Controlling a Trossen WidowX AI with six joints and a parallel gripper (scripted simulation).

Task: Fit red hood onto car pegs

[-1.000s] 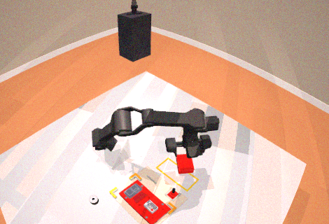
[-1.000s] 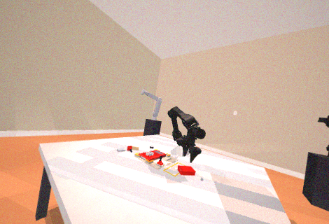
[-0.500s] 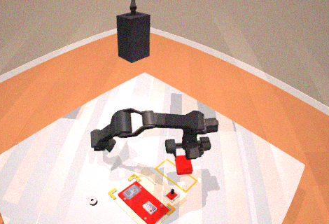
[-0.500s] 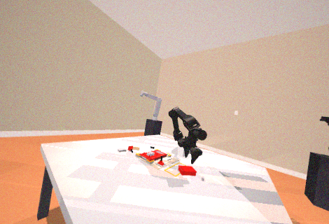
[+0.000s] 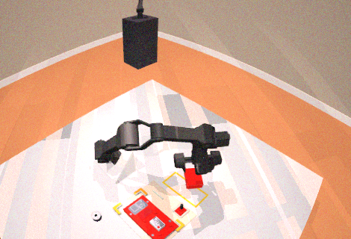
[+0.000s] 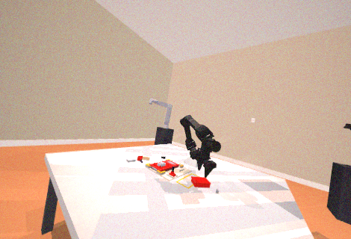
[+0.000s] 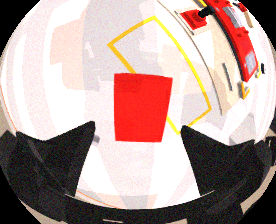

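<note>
The red hood (image 5: 193,178) (image 6: 200,182) (image 7: 141,107) lies on the table with its flat side up, partly over one long side of the yellow outline. My gripper (image 5: 190,166) (image 6: 203,172) (image 7: 139,127) is wide open and empty. It hangs just above the hood; in the wrist view the fingertips are on either side of the hood's near part. The red chassis (image 5: 146,213) (image 6: 165,168) (image 7: 241,42) sits in the jig with yellow corner brackets (image 5: 117,209). The engine block (image 5: 157,223) (image 6: 161,163) is on its deck. The pegs and the hood's corner holes are too small to tell.
The yellow outline (image 5: 202,200) (image 7: 131,31) lies beside the jig. A red piece with a black knob (image 5: 181,210) (image 6: 172,174) (image 7: 193,19) stands between them. A white round part (image 5: 96,216) lies beyond the jig. A small grey object (image 6: 217,191) lies near the hood.
</note>
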